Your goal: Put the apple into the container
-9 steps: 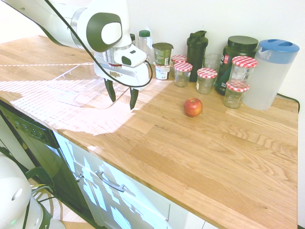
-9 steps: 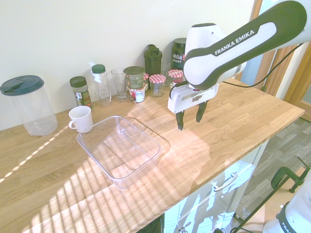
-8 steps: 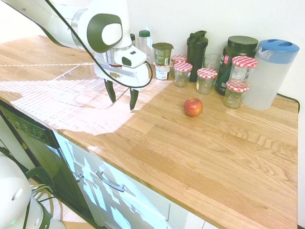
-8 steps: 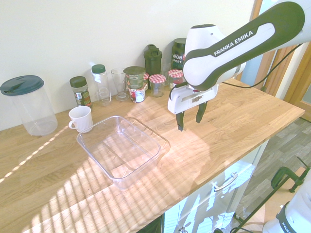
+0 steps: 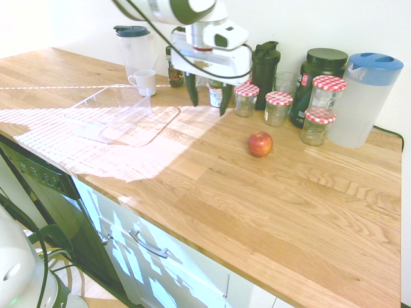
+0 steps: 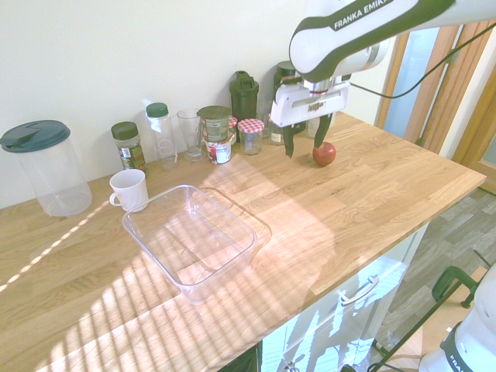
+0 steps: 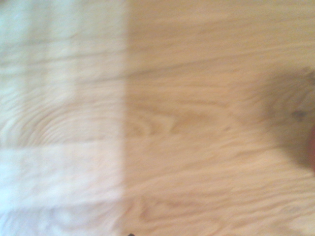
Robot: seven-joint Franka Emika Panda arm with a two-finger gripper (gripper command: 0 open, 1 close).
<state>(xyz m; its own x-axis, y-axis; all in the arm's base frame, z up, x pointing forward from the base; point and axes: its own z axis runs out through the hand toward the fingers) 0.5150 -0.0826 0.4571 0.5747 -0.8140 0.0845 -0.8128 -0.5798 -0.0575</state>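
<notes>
Apple (image 5: pixel 260 144) – red w/ yellowish patch, on worktop; clear rect. tray (image 6: pixel 190 240) – upright, apart.

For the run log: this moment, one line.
gripper: open, empty, above counter | apple: on counter, ungrasped | container: apple not inside

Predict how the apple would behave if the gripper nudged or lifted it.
The apple looks round and sits on the flat counter with nothing around it as a stop, so a nudge would probably roll it. Its smooth, shiny skin may slip in a loose grip, though its full, undented shape suggests firm flesh.
</notes>
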